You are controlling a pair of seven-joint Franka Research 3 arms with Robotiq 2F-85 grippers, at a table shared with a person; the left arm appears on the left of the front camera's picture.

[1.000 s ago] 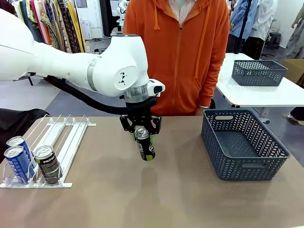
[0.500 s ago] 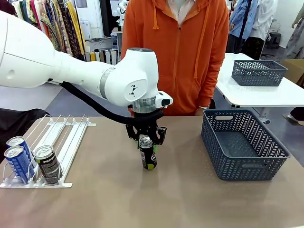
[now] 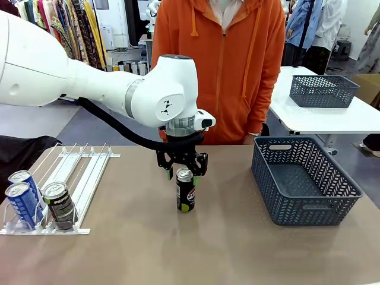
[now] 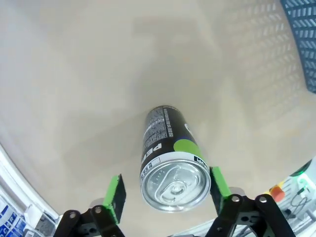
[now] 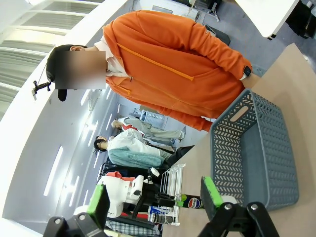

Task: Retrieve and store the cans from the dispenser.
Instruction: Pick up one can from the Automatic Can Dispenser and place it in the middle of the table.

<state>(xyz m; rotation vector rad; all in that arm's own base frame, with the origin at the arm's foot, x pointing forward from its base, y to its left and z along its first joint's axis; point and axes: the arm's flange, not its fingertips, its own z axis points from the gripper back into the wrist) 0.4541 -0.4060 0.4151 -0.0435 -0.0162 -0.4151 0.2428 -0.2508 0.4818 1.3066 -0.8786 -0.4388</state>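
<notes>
Midway across the table [image 3: 237, 255] a black can [image 3: 185, 193] is seen standing upright, well apart from everything else. The left gripper [image 3: 184, 171] hangs straight over it with its fingers released. In the left wrist view the green pads [image 4: 114, 197] are set either side of the silver top, with a clear gap at one pad and only a sliver at the other.

Bare tabletop is left on every side of the can: a wide stretch to the right before the basket [image 3: 309, 209], a like stretch to the left before the dispenser [image 3: 89, 172], and open surface toward the near edge. The far edge is closed off by a person [image 3: 225, 65] in an orange hoodie, who stands just behind the gripper.

At the dispenser's near end a blue can [image 3: 24, 205] and a grey-marked can [image 3: 59, 206] are lodged side by side against the front stop, with a second blue can behind the first. The right gripper [image 5: 154, 200] is held with its pads wide apart, and the far room is seen between them.

On the black can the white letters "PE" can be read beside a green patch, next to a block of print too fine to make out. The blue cans' lettering cannot be read.
</notes>
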